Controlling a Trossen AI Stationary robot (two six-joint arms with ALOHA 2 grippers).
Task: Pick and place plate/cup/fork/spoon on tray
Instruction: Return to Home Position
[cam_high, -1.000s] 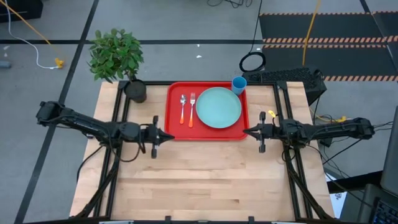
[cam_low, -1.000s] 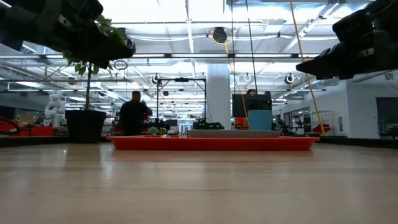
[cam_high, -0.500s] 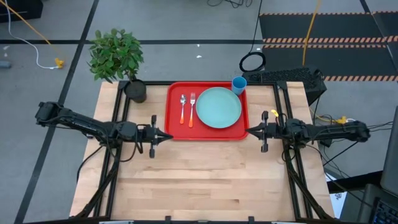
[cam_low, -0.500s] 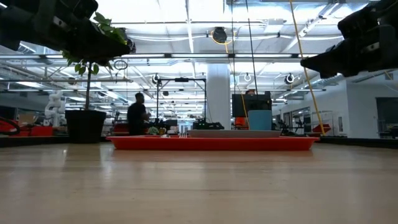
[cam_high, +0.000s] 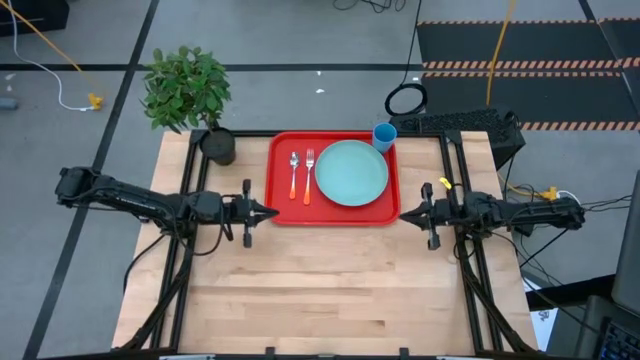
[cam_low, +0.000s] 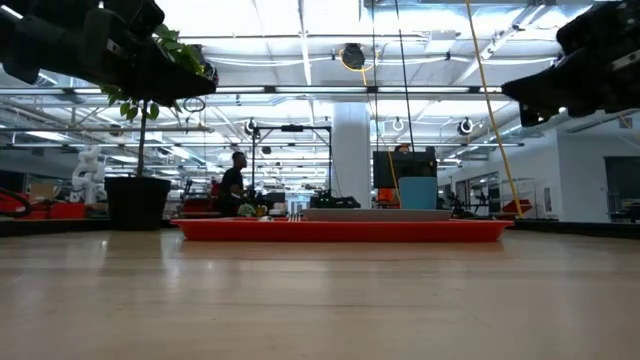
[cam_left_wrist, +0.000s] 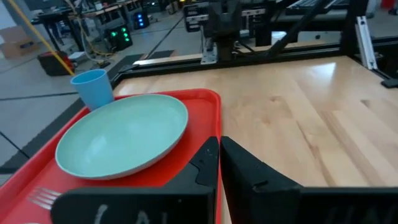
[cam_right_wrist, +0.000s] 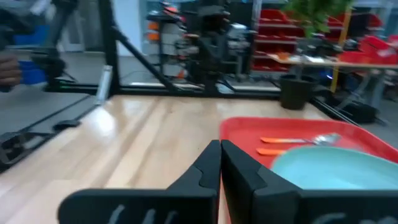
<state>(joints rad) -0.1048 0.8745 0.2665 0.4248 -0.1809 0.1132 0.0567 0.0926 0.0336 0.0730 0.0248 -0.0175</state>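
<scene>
The red tray (cam_high: 280, 212) lies at the table's far middle. On it rest the mint plate (cam_high: 351, 172), the fork (cam_high: 309, 176) and the spoon (cam_high: 294, 175), both with orange handles. The blue cup (cam_high: 384, 136) stands at the tray's far right corner. My left gripper (cam_high: 275, 211) is shut and empty, above the table at the tray's near left corner. My right gripper (cam_high: 403, 214) is shut and empty, just off the tray's near right corner. The plate (cam_left_wrist: 121, 134) and cup (cam_left_wrist: 93, 89) show in the left wrist view, and the spoon (cam_right_wrist: 301, 140) in the right wrist view.
A dark pot with a green plant (cam_high: 215, 143) stands at the table's far left, beside the tray. The near half of the wooden table (cam_high: 330, 290) is bare. A person (cam_low: 232, 183) stands in the room far behind the table.
My right gripper has drawn back toward the table's right edge, away from the tray. My left gripper has shifted slightly toward the table's far side. Both stay shut. The person in the room behind has walked to the right.
</scene>
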